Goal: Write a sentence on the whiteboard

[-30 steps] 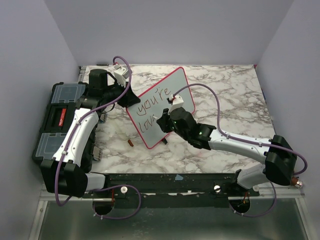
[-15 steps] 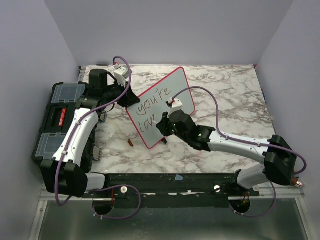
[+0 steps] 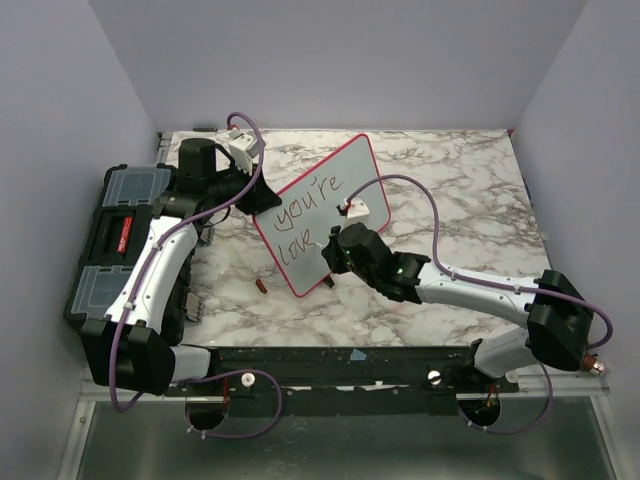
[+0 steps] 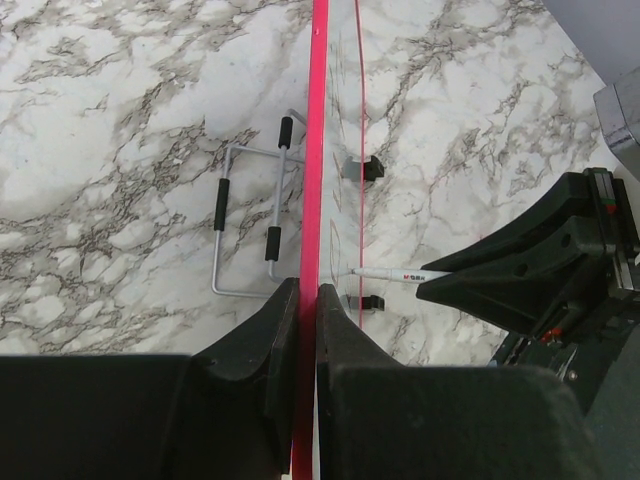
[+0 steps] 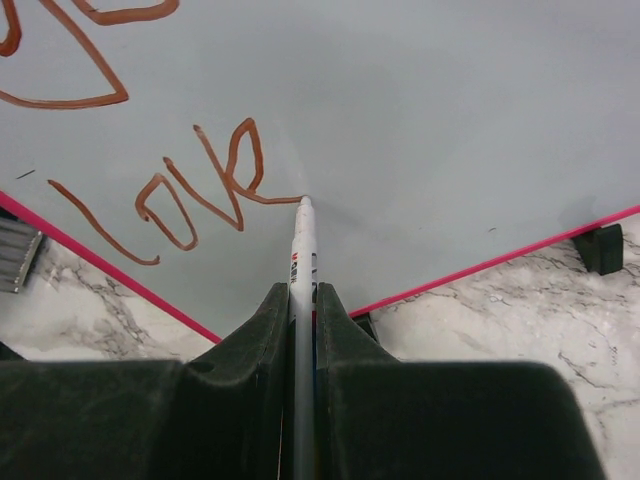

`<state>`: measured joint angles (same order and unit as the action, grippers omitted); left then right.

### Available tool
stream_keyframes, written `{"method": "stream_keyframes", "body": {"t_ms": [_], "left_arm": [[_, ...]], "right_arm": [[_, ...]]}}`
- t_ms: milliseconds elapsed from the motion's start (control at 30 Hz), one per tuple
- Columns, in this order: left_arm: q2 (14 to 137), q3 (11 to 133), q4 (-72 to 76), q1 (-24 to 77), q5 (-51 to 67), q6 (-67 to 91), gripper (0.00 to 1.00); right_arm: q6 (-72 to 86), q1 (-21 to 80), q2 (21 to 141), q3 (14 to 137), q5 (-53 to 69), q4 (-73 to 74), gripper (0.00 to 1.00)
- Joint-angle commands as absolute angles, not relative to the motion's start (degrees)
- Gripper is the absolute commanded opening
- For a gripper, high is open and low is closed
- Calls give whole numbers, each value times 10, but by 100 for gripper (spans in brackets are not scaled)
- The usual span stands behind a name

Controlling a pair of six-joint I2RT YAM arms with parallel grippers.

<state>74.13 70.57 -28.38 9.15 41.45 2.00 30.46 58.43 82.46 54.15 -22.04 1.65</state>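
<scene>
Two hands, both closed, both working on one whiteboard.

1. Whiteboard [image 3: 322,205]: red-framed, grey-white face, standing tilted on the marble table [image 3: 450,190], its long axis running from near-left to far-right in the overhead view. Brown writing on it: "you're" above, "lov" below.
2. Left hand [image 4: 308,295]: fingers clamped on the whiteboard's red frame at its left end, apparently steadying it.
3. Right hand [image 5: 303,295]: fingers closed around a white marker [image 5: 302,250], in front of the whiteboard's lower half.
4. Marker: its long axis lies in line with the hand and points straight at the whiteboard's face. The tip touches the surface where the last brown stroke ends, just right of the "v".
5. Bare writing surface lies right of the tip, along the whiteboard's long axis. The next letter probably calls for travel that way, by the right arm alone, since it is the arm facing the written side.
6. Wire stand [image 4: 250,215]: behind the whiteboard.
7. Black toolbox [image 3: 120,235]: well left of the whiteboard.
8. Small brown object [image 3: 261,286], perhaps a cap: near the whiteboard's lower-left corner.
</scene>
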Motion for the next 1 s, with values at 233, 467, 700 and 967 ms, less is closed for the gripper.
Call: {"method": "stream_keyframes", "body": {"t_ms": [233, 467, 700, 967], "left_arm": [[725, 703, -254, 95, 397, 4, 0], [723, 703, -255, 95, 396, 4, 0], [722, 703, -255, 95, 396, 4, 0], [722, 702, -255, 96, 396, 4, 0]], "right_arm": [[279, 582, 771, 571, -293, 53, 1], [255, 582, 722, 550, -303, 40, 1], [248, 581, 743, 560, -305, 40, 1], [243, 573, 778, 582, -290, 33, 1]]}}
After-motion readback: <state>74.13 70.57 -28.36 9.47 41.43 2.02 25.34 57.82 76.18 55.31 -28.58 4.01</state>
